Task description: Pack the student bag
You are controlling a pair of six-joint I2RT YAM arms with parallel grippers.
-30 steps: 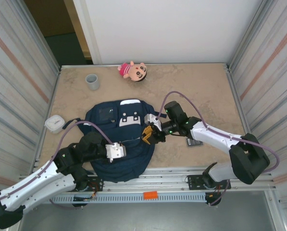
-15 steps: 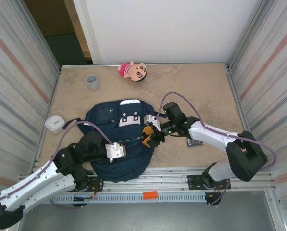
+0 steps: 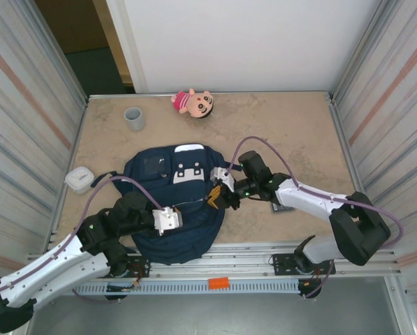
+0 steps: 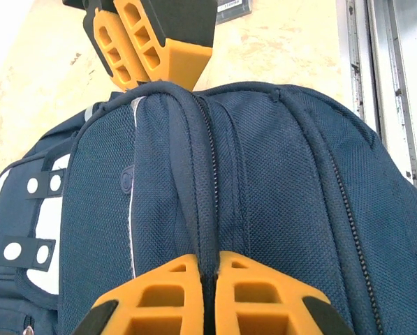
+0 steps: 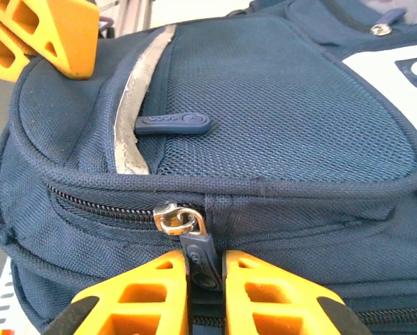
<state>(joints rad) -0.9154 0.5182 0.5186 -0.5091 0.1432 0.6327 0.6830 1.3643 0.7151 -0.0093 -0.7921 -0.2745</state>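
One student bag (image 3: 184, 188) lies flat at the near middle of the bench (image 3: 292, 132). A seam ridge is pinched by the shut left claw (image 4: 207, 269), and the zipper pull (image 5: 194, 248) is clamped in the right claw (image 5: 207, 262). Packing is judged barely begun (doll (image 3: 194, 103) and cup (image 3: 134, 118) lie outside).

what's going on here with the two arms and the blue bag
Both arms are working on the navy student bag, which lies on the table. The left fingers are shut on a ridge of fabric along a zip, apparently steadying it. The right fingers pinch a zipper pull. A pink doll and grey cup sit beyond.
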